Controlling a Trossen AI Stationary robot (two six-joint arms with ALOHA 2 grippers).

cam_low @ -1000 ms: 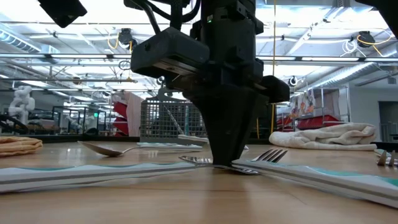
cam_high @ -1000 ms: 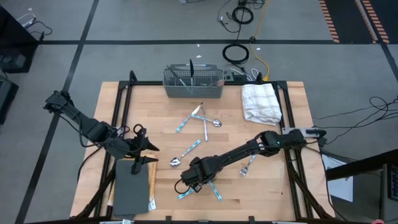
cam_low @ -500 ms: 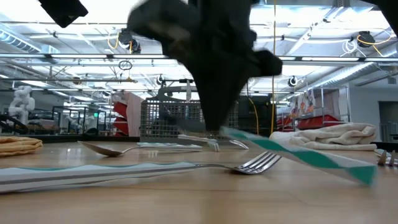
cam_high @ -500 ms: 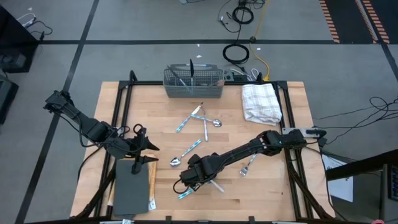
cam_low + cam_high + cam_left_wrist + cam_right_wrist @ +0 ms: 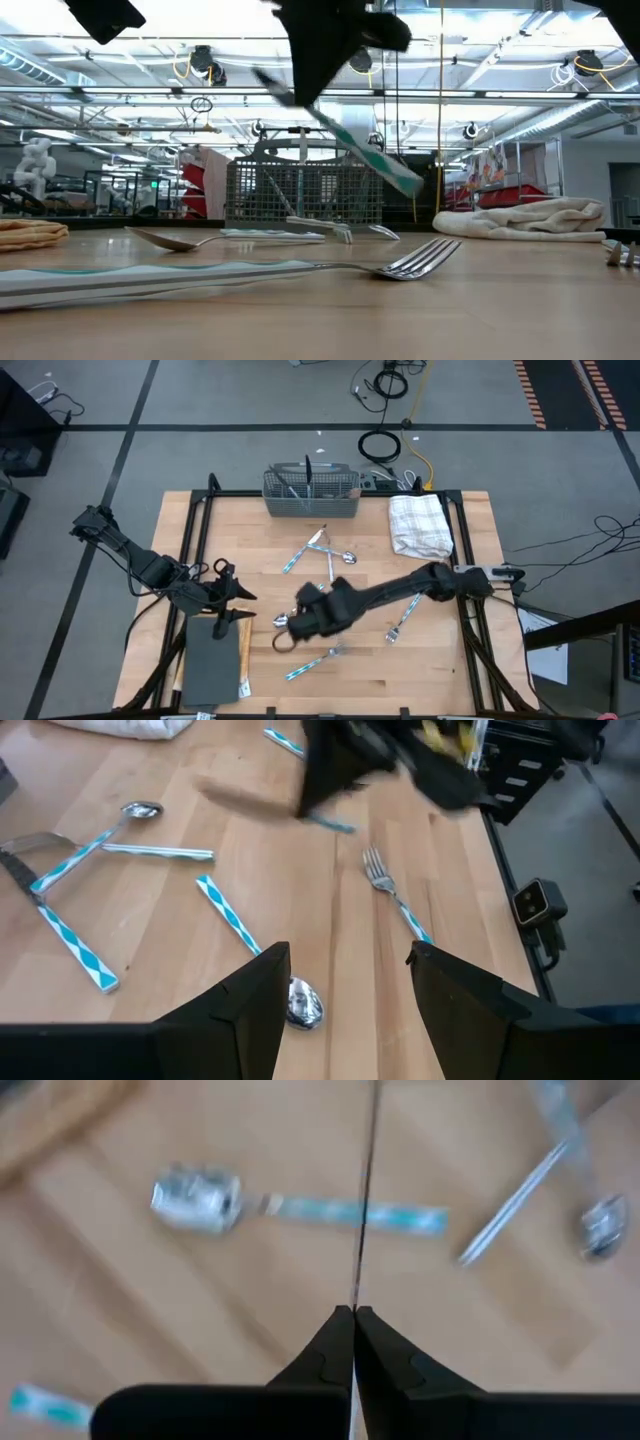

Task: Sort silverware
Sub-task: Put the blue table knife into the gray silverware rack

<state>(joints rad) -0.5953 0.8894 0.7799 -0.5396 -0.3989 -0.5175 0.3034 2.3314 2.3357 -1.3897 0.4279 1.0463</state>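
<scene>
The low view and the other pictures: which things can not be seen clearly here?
- Blue-and-white handled piece of silverware in the shut right tool: motion-blurred in the low view, edge-on in the right wrist view; type unclear.
- Grey mesh rectangular basket: contents too small in the high view.
- Shiny metal spoon: partly hidden behind the open left tool in the left wrist view.
- Right arm: blurred in the left wrist view.

Bare wood lies open between the fork (image 5: 314, 662) near the table's front and the towel (image 5: 419, 525).
</scene>
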